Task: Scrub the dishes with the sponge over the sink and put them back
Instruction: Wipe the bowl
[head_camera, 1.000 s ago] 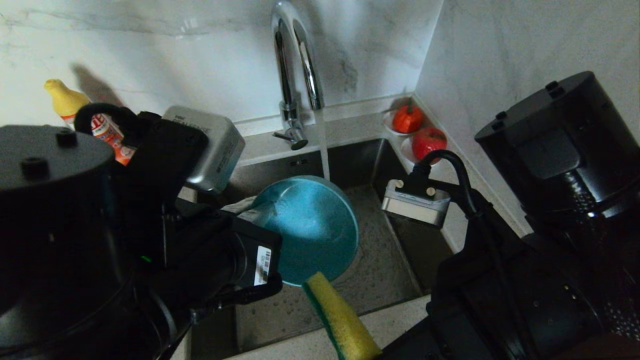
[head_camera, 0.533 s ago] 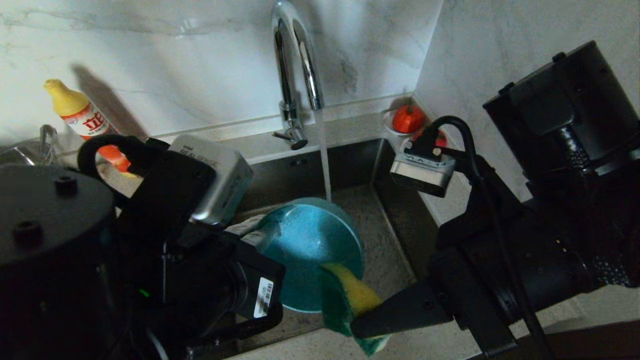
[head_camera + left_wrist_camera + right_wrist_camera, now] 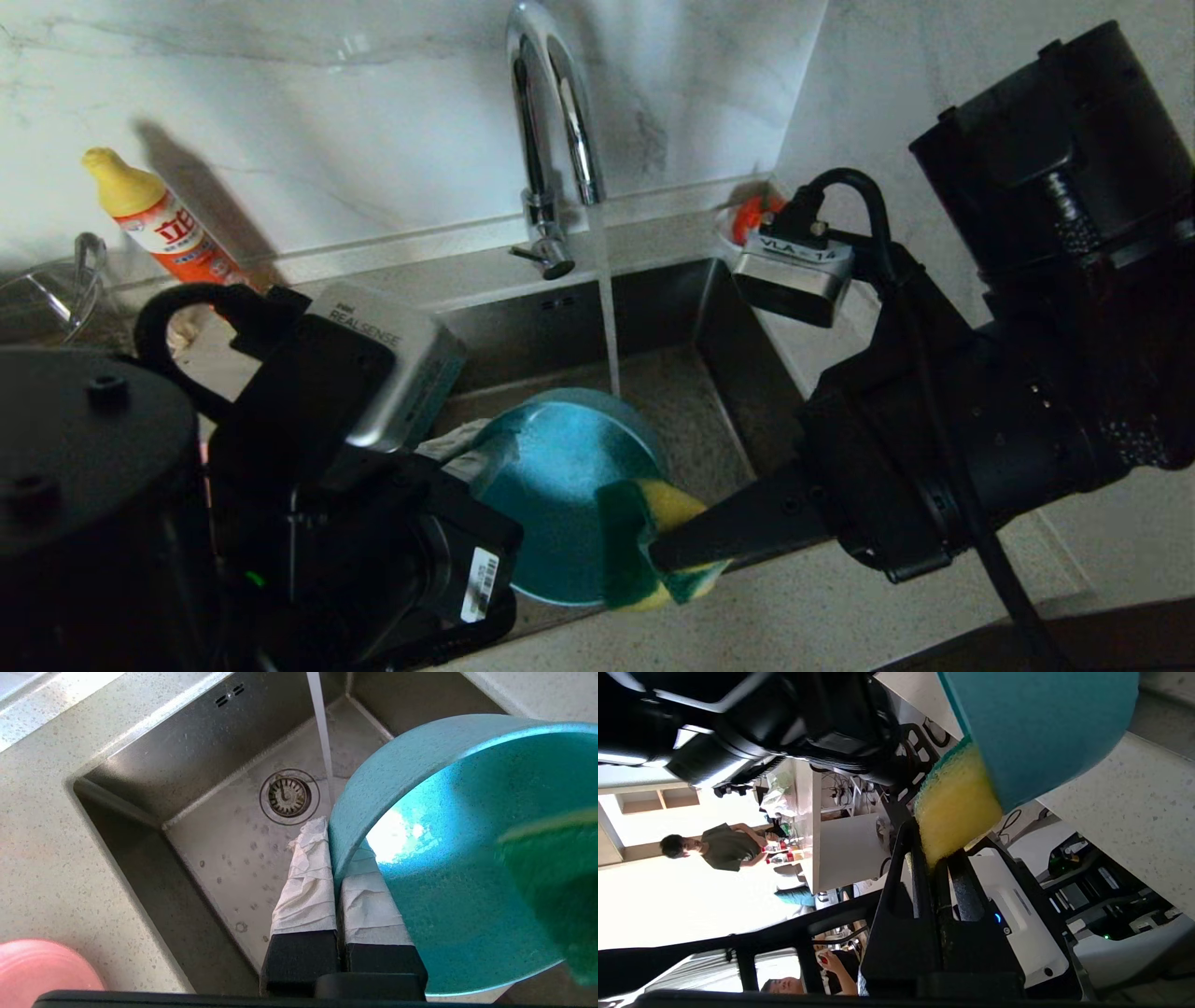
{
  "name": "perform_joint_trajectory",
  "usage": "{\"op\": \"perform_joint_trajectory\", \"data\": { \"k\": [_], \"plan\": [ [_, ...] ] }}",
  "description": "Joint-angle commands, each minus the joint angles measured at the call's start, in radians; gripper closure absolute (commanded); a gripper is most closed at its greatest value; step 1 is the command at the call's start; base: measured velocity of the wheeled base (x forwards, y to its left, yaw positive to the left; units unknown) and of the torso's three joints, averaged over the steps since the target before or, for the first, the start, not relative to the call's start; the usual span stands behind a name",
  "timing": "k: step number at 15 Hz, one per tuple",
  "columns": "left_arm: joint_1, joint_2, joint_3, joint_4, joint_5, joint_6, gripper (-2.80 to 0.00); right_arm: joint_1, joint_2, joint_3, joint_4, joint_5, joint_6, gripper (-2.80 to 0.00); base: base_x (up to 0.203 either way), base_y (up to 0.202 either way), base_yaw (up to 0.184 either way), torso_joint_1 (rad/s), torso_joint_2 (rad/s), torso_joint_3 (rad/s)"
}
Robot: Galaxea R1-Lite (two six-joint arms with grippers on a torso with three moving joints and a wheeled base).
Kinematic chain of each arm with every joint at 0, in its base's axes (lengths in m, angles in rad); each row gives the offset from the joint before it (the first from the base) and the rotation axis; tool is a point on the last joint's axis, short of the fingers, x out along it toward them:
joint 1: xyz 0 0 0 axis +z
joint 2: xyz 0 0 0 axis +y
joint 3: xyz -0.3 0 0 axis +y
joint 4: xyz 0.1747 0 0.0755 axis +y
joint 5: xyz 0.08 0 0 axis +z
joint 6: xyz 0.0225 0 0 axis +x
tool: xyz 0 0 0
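Left gripper (image 3: 334,858) clamped on teal round bowl (image 3: 551,504) rim, lower centre, right gripper (image 3: 667,560) pinching yellow-green foam sponge (image 3: 644,541) against bowl, over steel sink (image 3: 691,411)

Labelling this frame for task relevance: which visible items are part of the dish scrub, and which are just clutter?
In the job:
teal bowl, clamped in the left gripper
sponge, clamped in the right gripper, against the bowl
sink, tap running
pink plate, on the counter

Lying about:
orange bottle
red fruit
glass pot
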Motion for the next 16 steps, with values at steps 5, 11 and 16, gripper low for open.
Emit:
{"op": "perform_joint_trajectory", "data": {
  "k": [5, 11, 16],
  "plan": [
    [0.000, 0.025, 0.001, -0.007, 0.010, 0.000, 0.00, 0.029, -0.033, -0.006, 0.031, 0.006, 0.006, 0.00, 0.000, 0.000, 0.000, 0.000, 0.00, 0.000],
    [0.000, 0.016, -0.001, -0.010, 0.010, -0.003, 0.00, 0.021, 0.003, -0.003, 0.019, 0.000, 0.001, 0.00, 0.000, 0.000, 0.000, 0.000, 0.00, 0.000],
    [0.000, -0.007, -0.027, -0.008, 0.008, -0.005, 0.00, 0.008, 0.051, -0.010, -0.013, -0.002, -0.002, 0.00, 0.000, 0.000, 0.000, 0.000, 0.00, 0.000]
  ]
}}
